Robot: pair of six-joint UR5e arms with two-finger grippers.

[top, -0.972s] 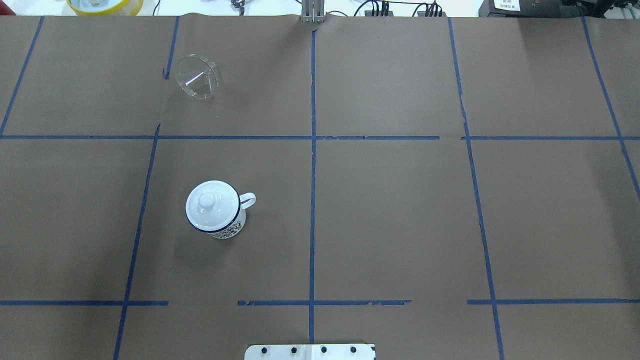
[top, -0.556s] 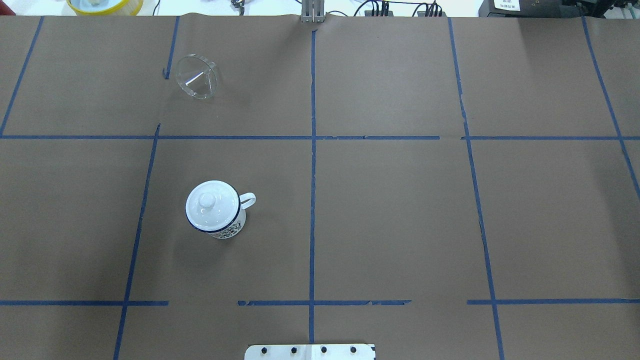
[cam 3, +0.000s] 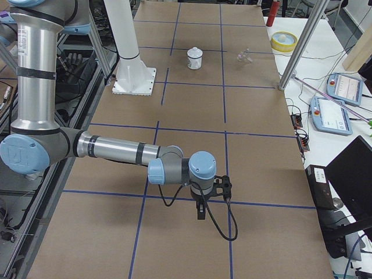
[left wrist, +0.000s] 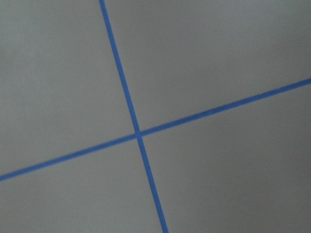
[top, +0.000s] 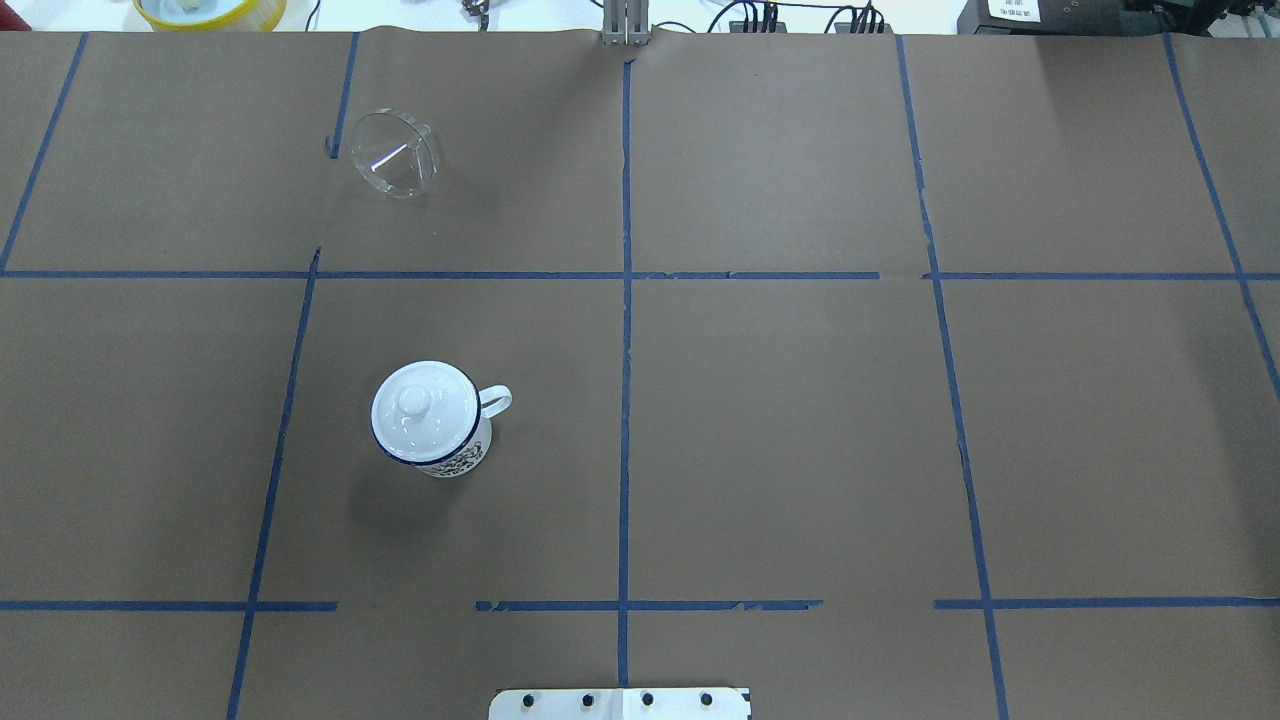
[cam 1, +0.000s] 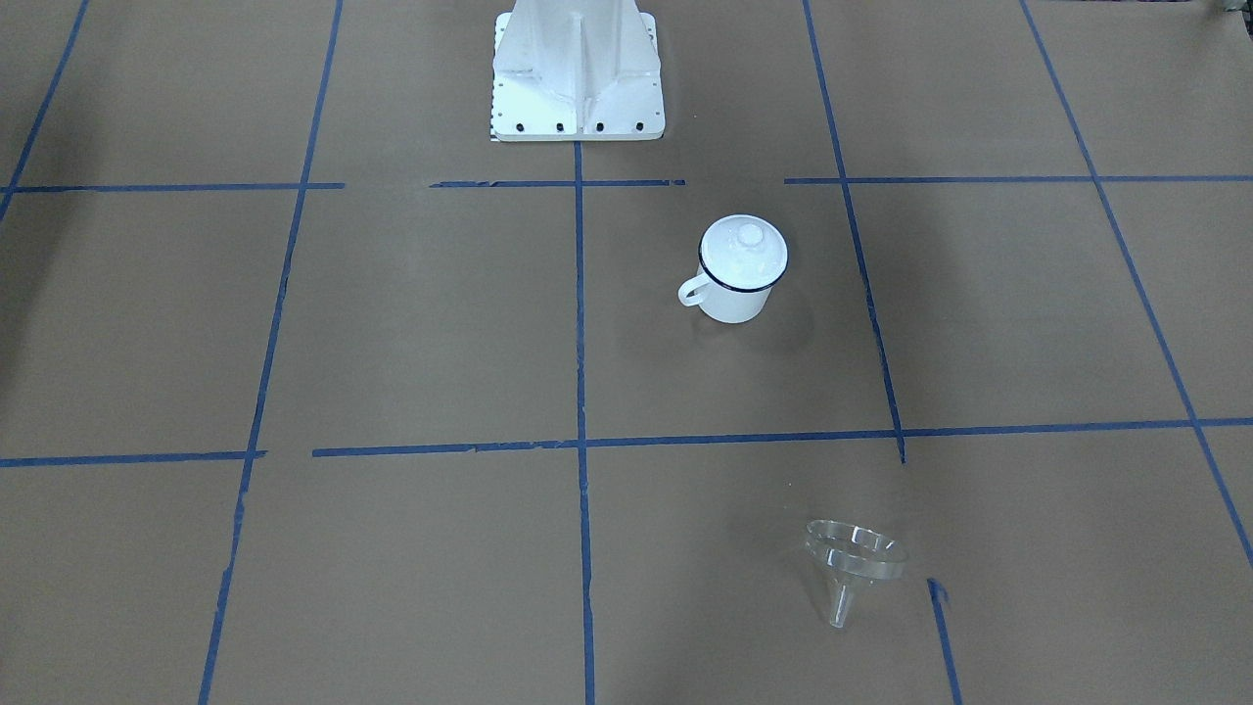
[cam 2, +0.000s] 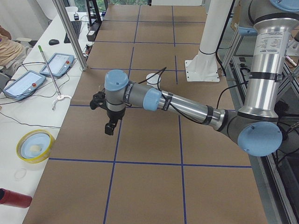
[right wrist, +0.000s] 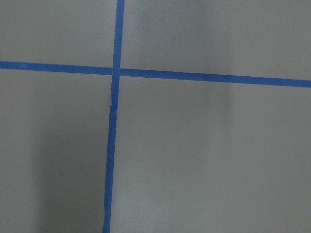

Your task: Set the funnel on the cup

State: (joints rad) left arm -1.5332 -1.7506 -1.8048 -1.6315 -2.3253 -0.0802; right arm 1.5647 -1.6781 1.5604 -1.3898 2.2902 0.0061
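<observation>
The cup [cam 1: 736, 296] is standing upright on the bench [top: 800, 420], on the robot's left side, with a white lid [cam 1: 746, 250] sitting on it. Farther out, well apart, the funnel [top: 395, 155] is lying tipped over. The left tool [cam 2: 109, 129] and right tool [cam 3: 201, 215] are hanging above the bench; how open they are, I cannot tell.

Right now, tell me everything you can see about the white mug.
The mug looks like white enamel with a dark blue rim, a loop handle pointing toward the table's centre line, and a dark pattern on the side facing the robot. It stands upright on the brown paper, closed by a white knobbed lid. Nothing else touches it; the clear funnel lies apart, farther from the robot.
</observation>
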